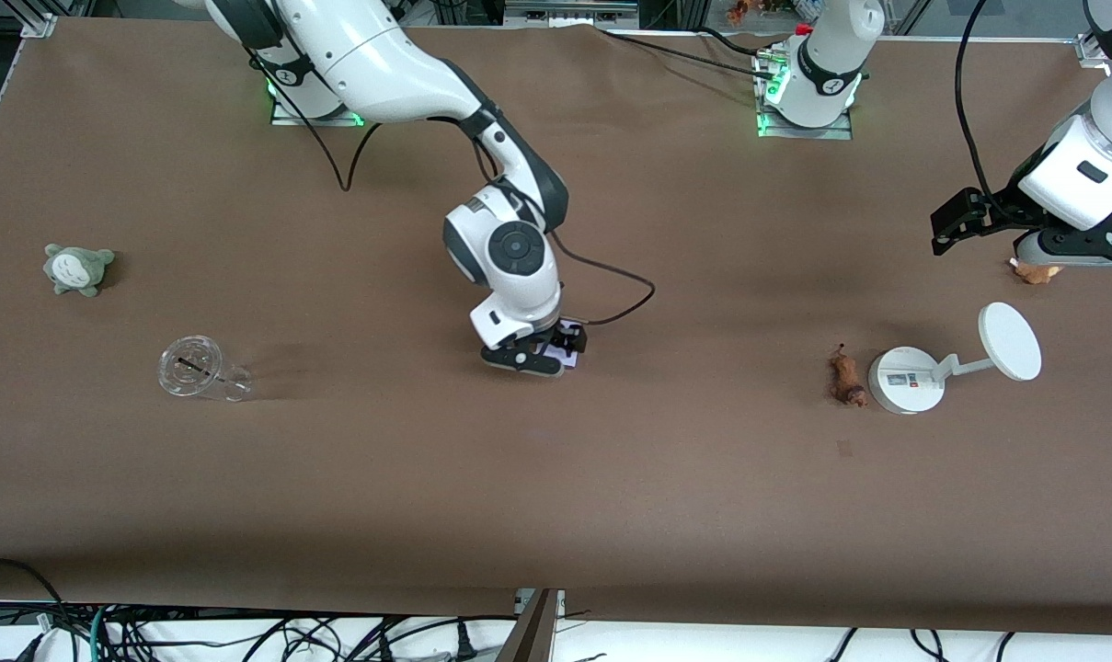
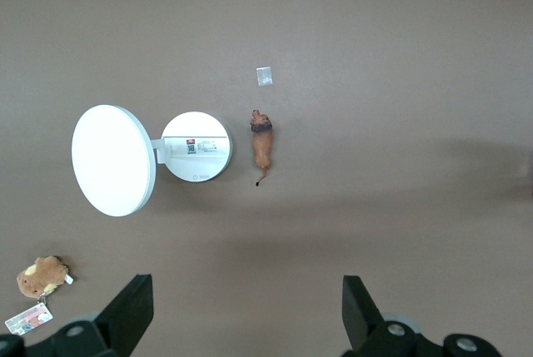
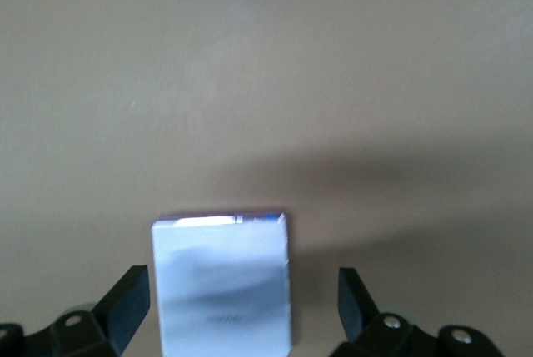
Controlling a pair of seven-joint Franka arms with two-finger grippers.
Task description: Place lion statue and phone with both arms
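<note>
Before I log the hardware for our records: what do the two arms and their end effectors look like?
Both arms are glossy white with dark grey joint bands, on bases lit green. A black cable trails along the right arm. The right end effector and the left end effector have black fingers on a white-and-grey body.

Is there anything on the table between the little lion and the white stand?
No. The left wrist view shows only bare brown table between the lion statue and the white stand; they sit side by side, not touching.
</note>
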